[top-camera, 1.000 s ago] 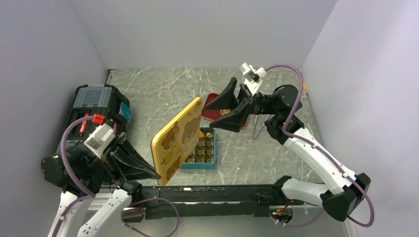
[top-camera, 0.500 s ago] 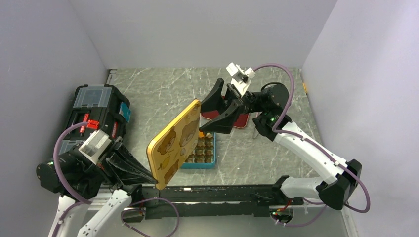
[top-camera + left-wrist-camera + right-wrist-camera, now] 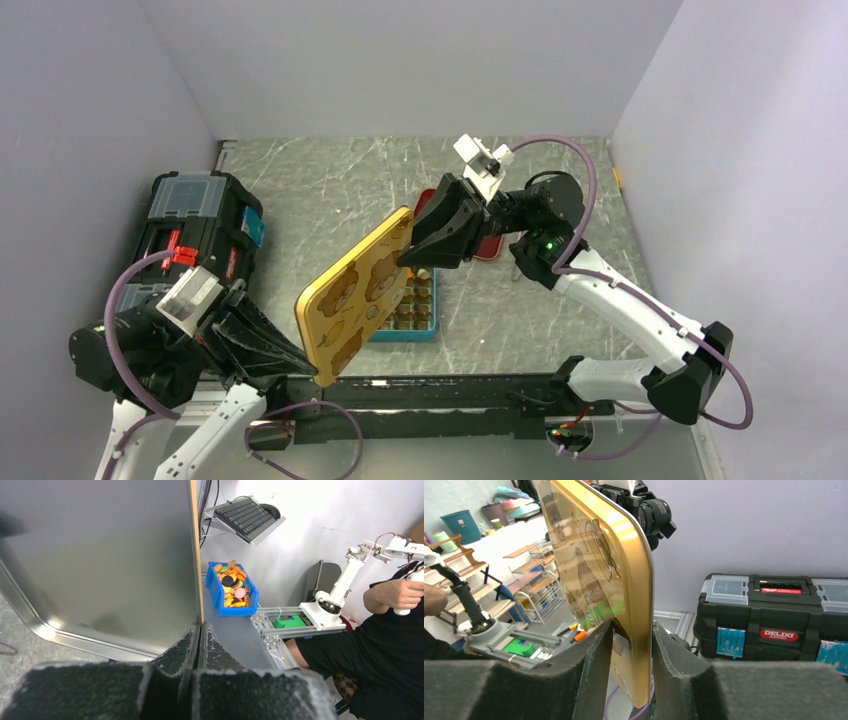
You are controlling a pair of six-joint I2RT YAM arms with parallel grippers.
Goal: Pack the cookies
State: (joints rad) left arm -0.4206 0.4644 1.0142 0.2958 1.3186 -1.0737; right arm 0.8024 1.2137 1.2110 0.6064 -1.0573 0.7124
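Half the teal tin (image 3: 404,336) behind lid (image 3: 352,297)

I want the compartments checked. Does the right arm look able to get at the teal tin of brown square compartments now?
Probably not: the right gripper has its jaws clamped on the far corner of the gold cartoon-printed lid, which the left gripper also holds, tilted above the teal tin.

The top camera looks down at the desk (image 3: 330,180) from 6 o'clock. Wrist cameras sit close behind their fingers (image 3: 591,665); all views share the gold lid (image 3: 355,290).
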